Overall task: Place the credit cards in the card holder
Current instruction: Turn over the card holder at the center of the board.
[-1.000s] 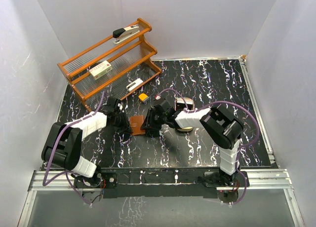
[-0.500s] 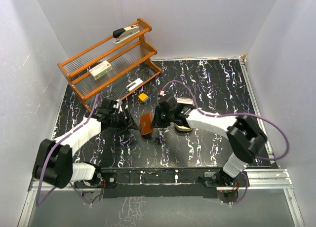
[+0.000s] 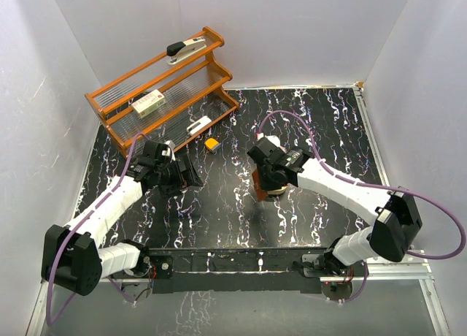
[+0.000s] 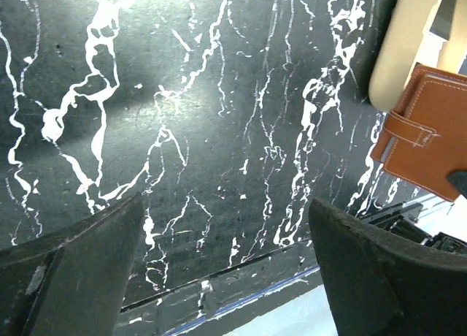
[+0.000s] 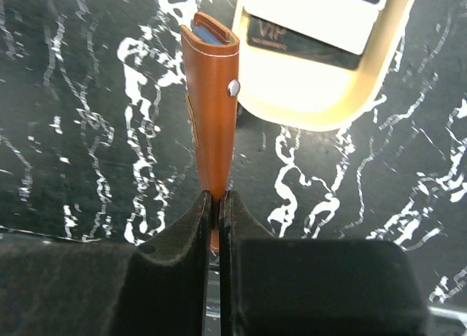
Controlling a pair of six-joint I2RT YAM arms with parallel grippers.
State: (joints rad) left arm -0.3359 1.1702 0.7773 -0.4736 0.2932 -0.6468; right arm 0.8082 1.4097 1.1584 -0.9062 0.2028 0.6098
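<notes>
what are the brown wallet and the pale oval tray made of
Reddish-brown folded card holder: likely leather or faux leather, smooth matte, pale edge stitching, a metal snap stud. Pale cream oval tray: smooth rounded rim, overexposed here, so light wood or plastic; cannot tell.

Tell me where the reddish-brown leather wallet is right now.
In the right wrist view, the reddish-brown leather wallet is pinched edge-on in the right gripper. It sits just left of the tan oval tray.
</notes>
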